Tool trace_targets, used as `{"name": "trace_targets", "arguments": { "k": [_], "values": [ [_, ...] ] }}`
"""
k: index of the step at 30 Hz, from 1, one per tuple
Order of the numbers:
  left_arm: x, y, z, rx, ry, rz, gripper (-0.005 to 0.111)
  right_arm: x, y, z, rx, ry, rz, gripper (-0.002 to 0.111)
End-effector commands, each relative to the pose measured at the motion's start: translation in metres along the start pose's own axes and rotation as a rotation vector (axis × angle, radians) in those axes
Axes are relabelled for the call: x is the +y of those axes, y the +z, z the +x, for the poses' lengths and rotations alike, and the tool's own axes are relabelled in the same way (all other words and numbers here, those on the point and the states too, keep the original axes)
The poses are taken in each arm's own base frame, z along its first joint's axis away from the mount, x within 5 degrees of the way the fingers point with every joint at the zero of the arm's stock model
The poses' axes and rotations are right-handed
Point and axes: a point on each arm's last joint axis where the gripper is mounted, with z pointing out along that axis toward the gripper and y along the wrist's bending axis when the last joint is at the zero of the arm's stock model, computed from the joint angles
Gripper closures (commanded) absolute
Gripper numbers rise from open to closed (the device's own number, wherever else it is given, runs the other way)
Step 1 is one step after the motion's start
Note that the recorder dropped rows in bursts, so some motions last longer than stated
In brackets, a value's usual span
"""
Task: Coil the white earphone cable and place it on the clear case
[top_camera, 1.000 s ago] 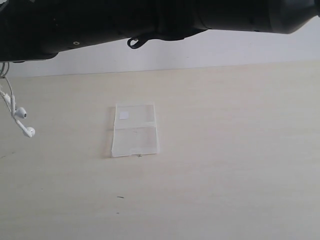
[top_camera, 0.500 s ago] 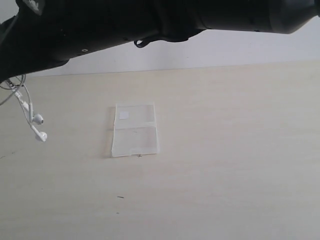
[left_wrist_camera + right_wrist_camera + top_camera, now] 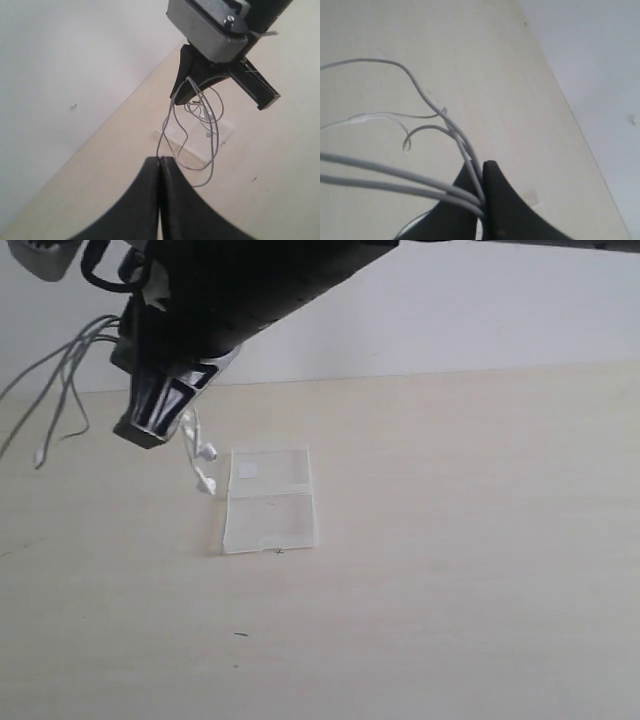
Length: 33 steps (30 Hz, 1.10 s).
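Note:
The clear case (image 3: 268,502) lies open and flat on the pale table, a small white sticker on its far half. My right gripper (image 3: 148,426) has reached across to the left and hangs above the table just left of the case. It is shut on several strands of the white earphone cable (image 3: 395,172). Two earbuds (image 3: 206,468) dangle below it at the case's left edge. Loose loops (image 3: 68,380) trail off to the left. My left gripper (image 3: 160,159) is shut on nothing. The right gripper (image 3: 192,75) hangs left of the case (image 3: 222,131).
A white wall (image 3: 480,320) rises along the table's far edge. A tiny dark speck (image 3: 240,634) lies on the tabletop (image 3: 460,570) in front of the case. The black arm (image 3: 260,280) crosses the top of the exterior view.
The right arm has swung down and rightward, bringing its gripper into view. The earbuds have travelled from the far left edge to the case's left side. The case has not moved.

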Motion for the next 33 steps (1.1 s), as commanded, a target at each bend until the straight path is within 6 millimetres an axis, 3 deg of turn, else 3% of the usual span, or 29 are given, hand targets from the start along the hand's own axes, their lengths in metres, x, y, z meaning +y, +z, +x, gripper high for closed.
{"name": "trace_targets", "arguments": {
  "k": [1, 5, 11, 14, 24, 33],
  "values": [
    [-0.003, -0.003, -0.008, -0.081, -0.052, 0.031, 0.107, -0.008, -0.013, 0.009, 0.145, -0.087, 0.065, 0.108],
    [-0.004, -0.003, -0.009, -0.089, -0.152, 0.045, 0.107, -0.015, -0.018, 0.02, 0.277, -0.168, 0.134, 0.108],
    [-0.01, -0.005, -0.015, -0.149, -0.204, 0.113, 0.107, -0.022, -0.016, 0.018, 0.256, -0.17, 0.205, 0.108],
    [-0.012, -0.004, -0.016, -0.167, -0.223, 0.141, 0.107, -0.022, -0.008, 0.021, 0.264, -0.169, 0.208, 0.108],
    [-0.016, 0.003, -0.012, -0.155, -0.289, 0.193, 0.107, -0.024, 0.049, 0.049, 0.335, -0.193, 0.235, 0.108],
    [-0.019, 0.013, -0.003, -0.122, -0.303, 0.213, 0.107, -0.047, 0.07, 0.077, 0.408, -0.116, 0.286, 0.108]
  ]
}}
